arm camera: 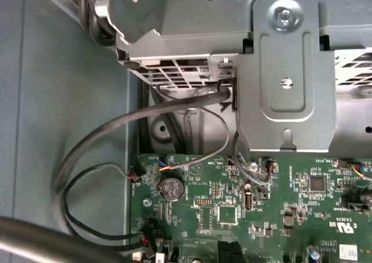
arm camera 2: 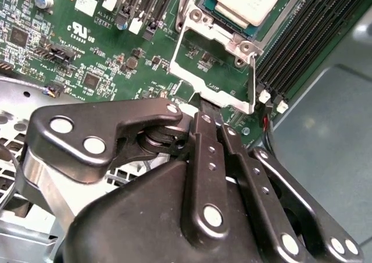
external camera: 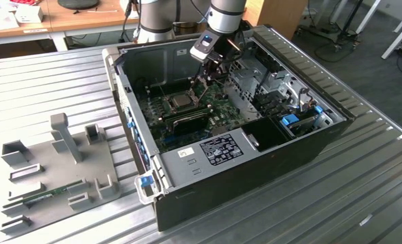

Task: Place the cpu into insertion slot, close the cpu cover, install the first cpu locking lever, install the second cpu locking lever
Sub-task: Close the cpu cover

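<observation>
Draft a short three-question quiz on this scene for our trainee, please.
1. True or false: the cpu already sits in the insertion slot.
2. Multiple choice: the cpu cover is A) shut over the cpu, B) swung open off the cpu, C) missing.
3. Fill in: in the second wrist view, the gripper is at the free edge of the ____.
Key: 1 true; 2 B; 3 cpu cover.
</observation>
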### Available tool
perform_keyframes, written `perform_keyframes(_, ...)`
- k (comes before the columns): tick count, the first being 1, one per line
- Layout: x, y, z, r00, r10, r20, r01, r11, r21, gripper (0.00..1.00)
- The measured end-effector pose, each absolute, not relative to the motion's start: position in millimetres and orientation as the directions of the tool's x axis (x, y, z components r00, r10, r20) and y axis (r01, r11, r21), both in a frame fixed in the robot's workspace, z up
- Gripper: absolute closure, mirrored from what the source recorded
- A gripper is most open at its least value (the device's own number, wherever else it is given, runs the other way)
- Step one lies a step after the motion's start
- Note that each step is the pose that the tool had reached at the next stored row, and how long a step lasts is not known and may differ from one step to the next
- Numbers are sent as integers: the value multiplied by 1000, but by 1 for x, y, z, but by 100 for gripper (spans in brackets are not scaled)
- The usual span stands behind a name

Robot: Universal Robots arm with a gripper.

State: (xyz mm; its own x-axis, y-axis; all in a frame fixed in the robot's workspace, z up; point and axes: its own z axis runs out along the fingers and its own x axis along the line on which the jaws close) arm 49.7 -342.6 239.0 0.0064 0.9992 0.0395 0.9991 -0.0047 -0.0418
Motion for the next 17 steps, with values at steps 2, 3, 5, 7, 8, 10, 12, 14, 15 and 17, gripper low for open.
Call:
perform_keyframes(2,47,-343,239,6,999,39,999,-5,-42,90)
perform_keyframes(3,45,-343,239,6,999,39,999,-5,-42,90)
perform_keyframes(5,38,-342,239,6,999,39,999,-5,-42,90)
perform_keyframes(7,29,-342,239,6,999,40,999,-5,-42,90)
perform_keyframes(8,25,-342,239,6,999,39,999,-5,-42,90)
perform_keyframes(10,17,-342,239,6,999,39,999,-5,-41,90)
perform_keyframes(12,10,-342,239,6,999,39,999,-5,-41,90)
perform_keyframes(14,4,-342,239,6,999,40,999,-5,-41,90)
perform_keyframes(15,2,-342,239,6,999,39,999,-5,-41,90)
perform_keyframes(17,1,-342,239,6,999,39,999,-5,-41,90)
